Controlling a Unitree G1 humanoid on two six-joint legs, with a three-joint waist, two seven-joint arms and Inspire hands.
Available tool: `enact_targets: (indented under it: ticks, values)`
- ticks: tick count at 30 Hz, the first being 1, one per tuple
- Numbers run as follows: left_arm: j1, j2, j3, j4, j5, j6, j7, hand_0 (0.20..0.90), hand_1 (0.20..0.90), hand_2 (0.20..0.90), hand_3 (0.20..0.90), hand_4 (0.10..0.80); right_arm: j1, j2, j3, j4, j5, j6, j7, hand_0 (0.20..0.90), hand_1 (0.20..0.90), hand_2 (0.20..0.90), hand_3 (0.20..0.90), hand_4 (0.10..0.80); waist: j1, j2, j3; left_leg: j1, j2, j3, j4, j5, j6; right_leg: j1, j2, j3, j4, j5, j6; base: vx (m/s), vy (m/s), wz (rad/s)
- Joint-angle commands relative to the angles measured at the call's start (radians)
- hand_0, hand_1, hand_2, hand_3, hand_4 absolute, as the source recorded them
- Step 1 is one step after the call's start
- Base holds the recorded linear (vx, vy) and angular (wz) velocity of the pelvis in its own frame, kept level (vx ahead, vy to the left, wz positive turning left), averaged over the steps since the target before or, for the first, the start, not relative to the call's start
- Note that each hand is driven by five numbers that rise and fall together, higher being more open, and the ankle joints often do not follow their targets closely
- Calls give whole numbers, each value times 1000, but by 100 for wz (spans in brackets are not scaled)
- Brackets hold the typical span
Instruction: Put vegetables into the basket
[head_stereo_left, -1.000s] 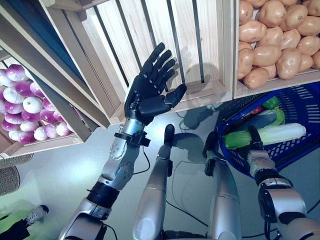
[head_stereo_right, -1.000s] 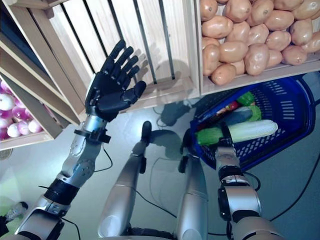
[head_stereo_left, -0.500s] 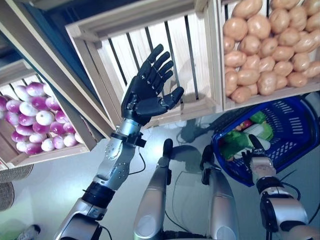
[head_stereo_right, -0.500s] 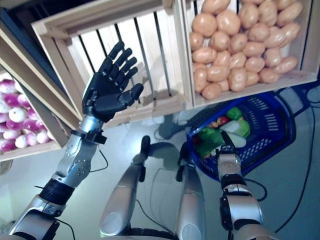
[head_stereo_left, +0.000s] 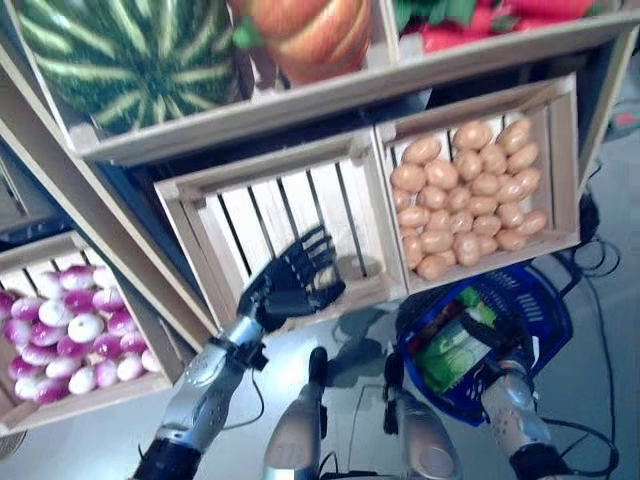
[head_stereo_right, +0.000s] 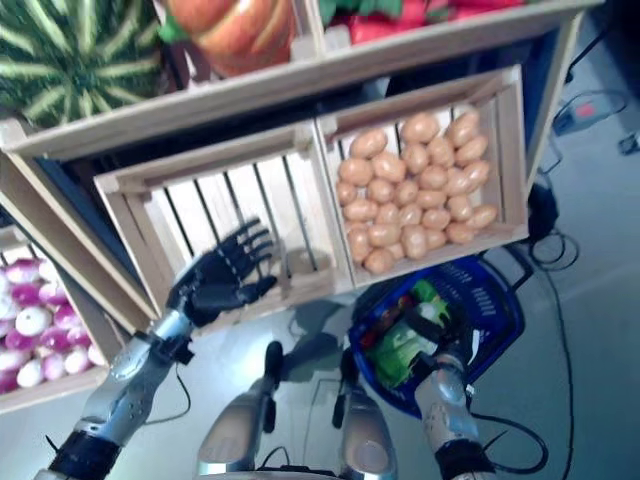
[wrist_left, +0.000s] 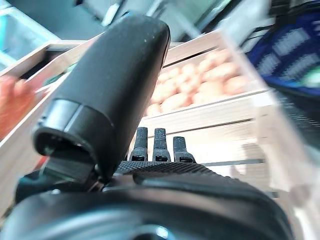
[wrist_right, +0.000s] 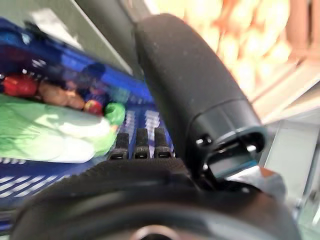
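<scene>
The blue plastic basket (head_stereo_left: 548, 300) stands on the floor at the lower right, below the stand. In it lie a long green-and-white cabbage (head_stereo_left: 450, 345), also in the right wrist view (wrist_right: 55, 135), and small red vegetables (wrist_right: 17, 85). My right hand (head_stereo_left: 507, 342) is at the basket's near rim with its fingers (wrist_right: 137, 142) straight over the inside, holding nothing. My left hand (head_stereo_left: 290, 285) is raised in front of an empty slatted crate (head_stereo_left: 290, 210), its fingers (wrist_left: 155, 145) spread and straight, holding nothing.
A wooden stand (head_stereo_left: 330, 95) with a shelf above and slatted crates fills the upper half of the eye views. A filled crate (head_stereo_left: 560, 160) stands directly above the basket. Grey floor (head_stereo_left: 600, 390) lies to the right of the basket.
The camera has pulled back and tilted up, so the stand's upper shelf now shows and everything looks smaller. Both hands have risen, and the right has turned and opened its fingers.
</scene>
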Motion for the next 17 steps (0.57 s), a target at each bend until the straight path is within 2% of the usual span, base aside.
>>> enact_targets:
  ticks: [1,3,4,10,14,17]
  values:
    - [29,15,-67,107,171,-124,-35,900,900,900,900,800,81,-66,52,53,-138,-15,130,900,900,900,900,800,-15,11,-188,-25,12,30,0,-2,-40,62,-15,-24,-52,55,-4,227,77,0]
    - [20,20,-93,200,156,-111,-6,900,900,900,900,800,76,-60,80,115,-169,22,164,900,900,900,900,800,-19,14,-211,-6,15,33,-7,-5,-44,78,-20,-23,-68,61,3,201,73,1]
    - [16,-2,-92,271,155,-99,1,900,900,900,900,800,76,-48,94,149,-186,44,171,900,900,900,900,800,-20,15,-222,8,16,36,-10,-10,-45,89,-25,-27,-75,61,6,118,43,-6]
    - [-10,-53,-110,504,328,-131,53,900,900,900,900,800,75,-14,166,301,-330,127,215,900,900,900,900,800,-31,14,-245,59,18,54,-7,-36,-43,125,-40,-30,-68,48,13,97,49,-2]
    - [-37,-98,-121,683,439,-144,121,900,900,900,900,800,71,17,138,445,-268,149,186,900,900,900,900,800,-43,15,-254,95,21,65,-6,-51,-40,152,-45,-26,-61,36,17,89,43,-3]
    - [-41,-135,-109,809,474,-120,159,900,900,900,900,800,68,39,101,536,-270,134,190,900,900,900,900,800,-48,18,-260,125,22,68,-10,-63,-34,176,-46,-19,-62,29,19,98,44,-8]
